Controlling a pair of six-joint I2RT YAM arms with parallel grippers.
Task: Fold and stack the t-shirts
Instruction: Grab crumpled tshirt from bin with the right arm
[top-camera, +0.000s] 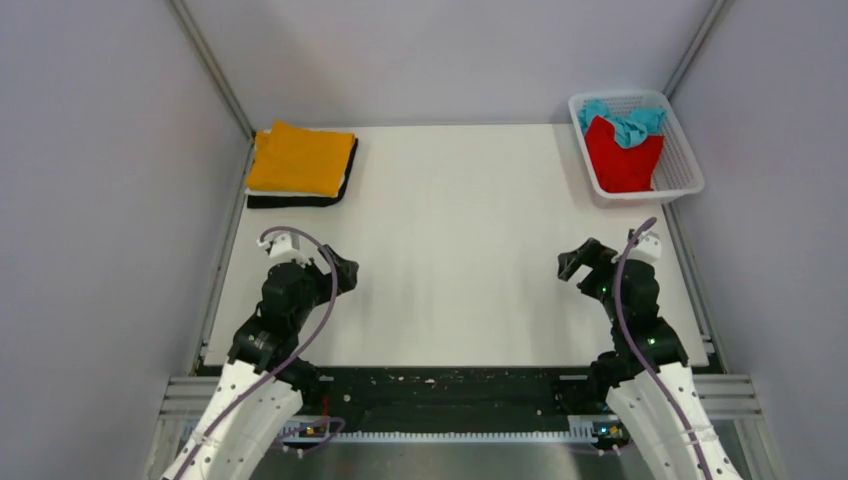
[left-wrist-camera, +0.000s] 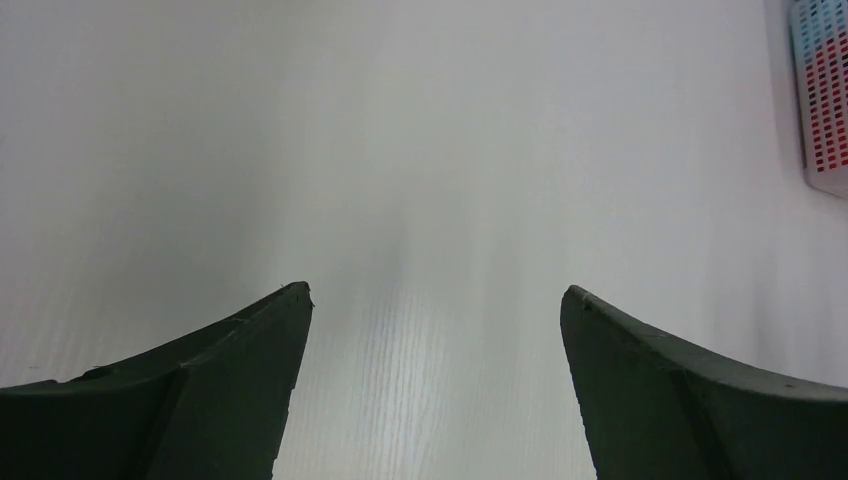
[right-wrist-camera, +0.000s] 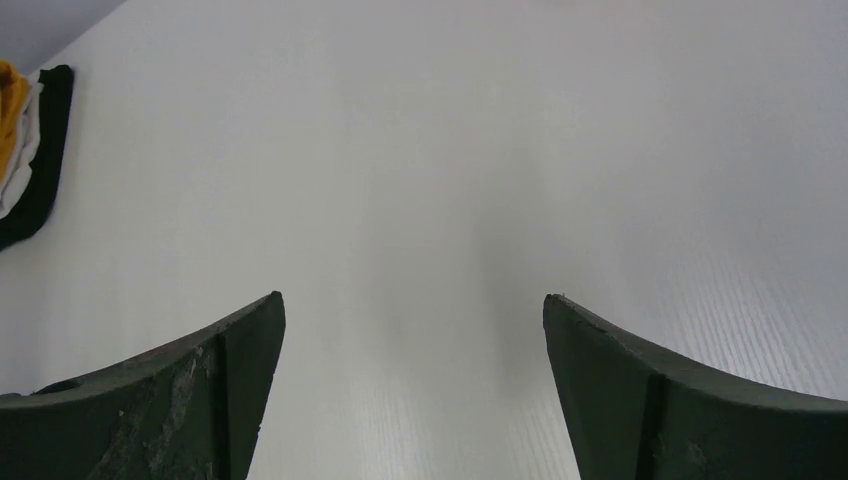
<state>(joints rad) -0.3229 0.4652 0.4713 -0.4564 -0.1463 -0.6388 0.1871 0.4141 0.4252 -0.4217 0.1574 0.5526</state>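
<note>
A folded orange t-shirt (top-camera: 300, 158) lies on top of a stack at the table's far left, over a white one (top-camera: 256, 160) and a black one (top-camera: 296, 199). The stack's edge shows in the right wrist view (right-wrist-camera: 28, 165). A bright red t-shirt (top-camera: 622, 156) and a turquoise t-shirt (top-camera: 624, 121) lie crumpled in the white basket (top-camera: 686, 165) at the far right. My left gripper (top-camera: 343, 274) (left-wrist-camera: 436, 295) is open and empty over bare table at the near left. My right gripper (top-camera: 574, 262) (right-wrist-camera: 413, 300) is open and empty at the near right.
The white table (top-camera: 450, 240) is walled by grey panels on three sides. Metal rails run along its left and right edges. The basket's lattice corner shows in the left wrist view (left-wrist-camera: 822, 90). A black bar (top-camera: 450, 385) runs along the near edge between the arm bases.
</note>
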